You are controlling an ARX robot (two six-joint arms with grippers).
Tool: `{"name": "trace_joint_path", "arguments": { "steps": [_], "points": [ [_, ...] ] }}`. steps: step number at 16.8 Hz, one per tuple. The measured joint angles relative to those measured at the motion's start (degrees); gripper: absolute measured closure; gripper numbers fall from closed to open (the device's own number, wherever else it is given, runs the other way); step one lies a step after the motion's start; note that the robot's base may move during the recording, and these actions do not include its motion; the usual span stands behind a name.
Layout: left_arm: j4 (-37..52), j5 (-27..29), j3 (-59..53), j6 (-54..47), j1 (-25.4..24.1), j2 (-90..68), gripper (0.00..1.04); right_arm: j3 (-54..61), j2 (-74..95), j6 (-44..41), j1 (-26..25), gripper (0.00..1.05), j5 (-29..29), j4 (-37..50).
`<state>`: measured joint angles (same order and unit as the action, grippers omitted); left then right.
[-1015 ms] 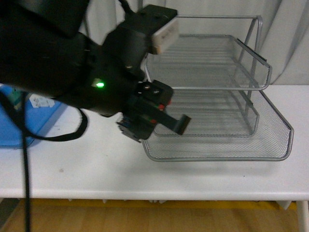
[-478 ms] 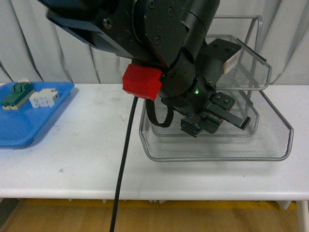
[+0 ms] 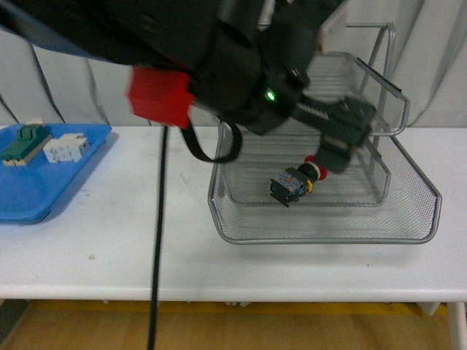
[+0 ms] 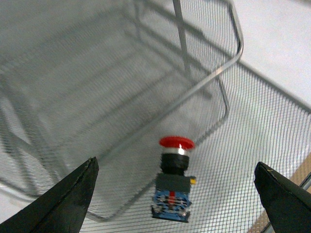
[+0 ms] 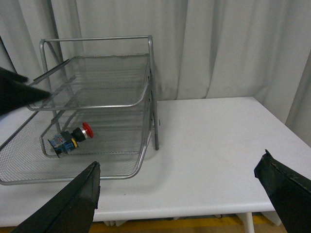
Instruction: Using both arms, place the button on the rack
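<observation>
The button (image 3: pixel 294 182), red-capped with a silver and black collar and a dark body, lies on its side on the mesh of the silver rack (image 3: pixel 328 239), seemingly in the middle tray. My left gripper (image 3: pixel 337 142) hovers open just above and to the right of it. In the left wrist view the button (image 4: pixel 173 184) sits free between the spread fingers of that gripper (image 4: pixel 176 161), touching neither, beside a rim of the rack (image 4: pixel 228 97). My right gripper (image 5: pixel 181 158) is open over the bare table right of the rack (image 5: pixel 152 97), with the button (image 5: pixel 70 137) far off to one side.
A blue tray (image 3: pixel 44 197) at the table's left holds a green terminal block (image 3: pixel 25 141) and a white connector (image 3: pixel 66 148). A black cable (image 3: pixel 157 255) hangs from the left arm across the table's front edge. Curtains close off the back.
The left arm swung right from in front of the camera into the rack. Its gripper was low in the tray half a second ago. It now sits higher, and the button lies free on the mesh.
</observation>
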<state>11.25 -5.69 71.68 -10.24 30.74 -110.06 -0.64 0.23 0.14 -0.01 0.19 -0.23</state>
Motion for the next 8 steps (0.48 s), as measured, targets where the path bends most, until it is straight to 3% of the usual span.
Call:
{"name": "trace_joint_path", "arguments": {
  "steps": [2, 4, 5, 8],
  "points": [
    [13.77, -1.77, -13.35, 2.60, -5.27, 13.57, 0.07, 0.00, 0.00, 0.00, 0.00, 0.06, 0.00, 0.02],
    [35.19, 18.84, -28.83, 7.43, -8.55, 20.94, 0.26, 0.00, 0.00, 0.00, 0.00, 0.06, -0.09, 0.00],
    [39.43, 24.33, -35.47, 8.48, -9.84, 22.67, 0.37, 0.00, -0.02, 0.00, 0.00, 0.06, -0.09, 0.00],
    [43.67, 21.40, -48.98, 9.81, -15.54, 33.18, 0.75, 0.00, 0.00, 0.00, 0.00, 0.06, -0.07, 0.02]
  ]
}}
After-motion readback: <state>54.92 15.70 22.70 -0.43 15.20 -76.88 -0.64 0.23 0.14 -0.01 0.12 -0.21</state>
